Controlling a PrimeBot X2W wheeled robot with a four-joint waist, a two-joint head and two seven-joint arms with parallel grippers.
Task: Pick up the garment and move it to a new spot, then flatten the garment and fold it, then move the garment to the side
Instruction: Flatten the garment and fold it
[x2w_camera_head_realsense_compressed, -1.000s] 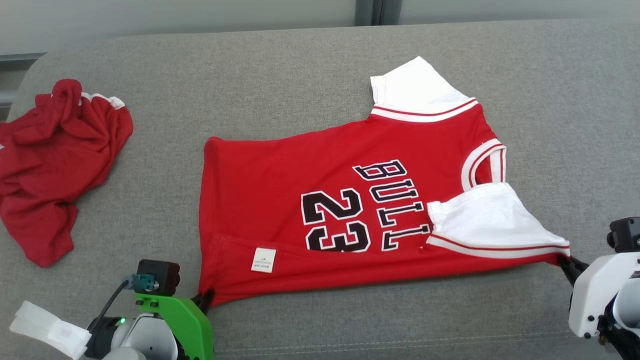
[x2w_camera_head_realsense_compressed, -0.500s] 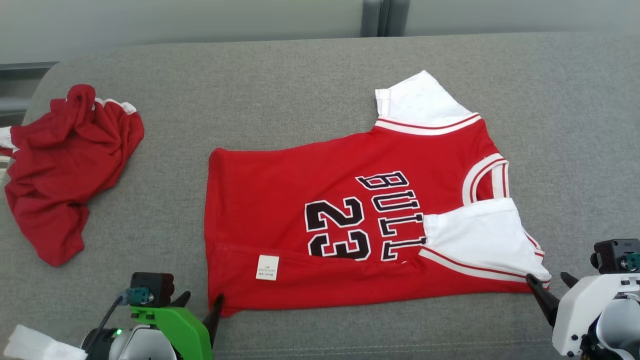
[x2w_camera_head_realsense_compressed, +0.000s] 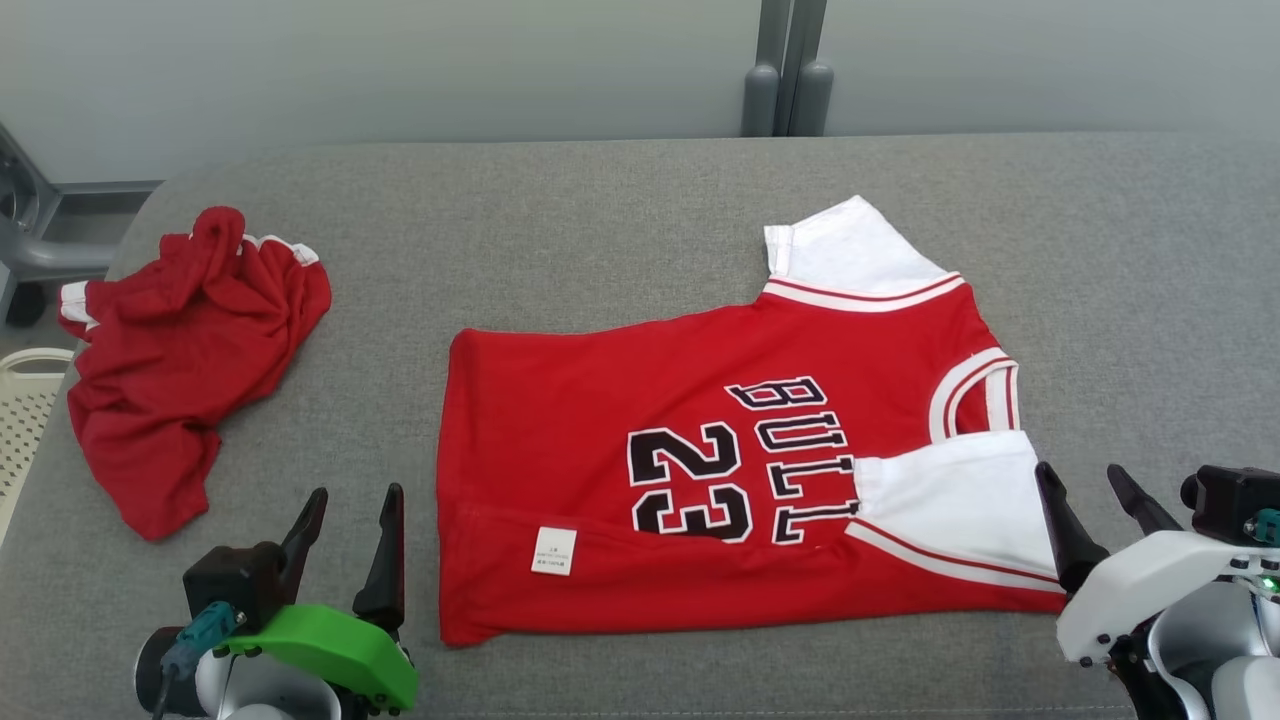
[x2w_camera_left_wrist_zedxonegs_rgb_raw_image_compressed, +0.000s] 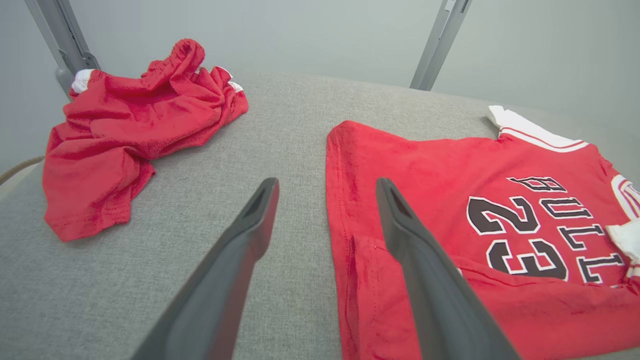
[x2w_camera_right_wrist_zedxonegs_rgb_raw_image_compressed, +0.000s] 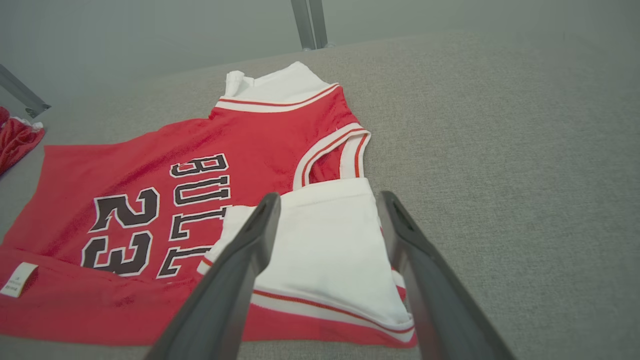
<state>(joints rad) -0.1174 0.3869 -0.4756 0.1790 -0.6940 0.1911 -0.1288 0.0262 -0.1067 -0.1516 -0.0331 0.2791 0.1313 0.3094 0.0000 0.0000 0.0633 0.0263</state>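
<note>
head view: jersey (x2w_camera_head_realsense_compressed: 700, 470) flat, near edge folded. left claw (x2w_camera_head_realsense_compressed: 357, 493), right claw (x2w_camera_head_realsense_compressed: 1078, 470) apart, empty. probably far-side fold next.

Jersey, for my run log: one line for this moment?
jersey: flat, near edge folded over | left gripper: open, empty | right gripper: open, empty

surf: gry fabric pad (x2w_camera_head_realsense_compressed: 600, 200) | wall (x2w_camera_head_realsense_compressed: 400, 60): pale gry | post (x2w_camera_head_realsense_compressed: 812, 100): gry metal
</note>
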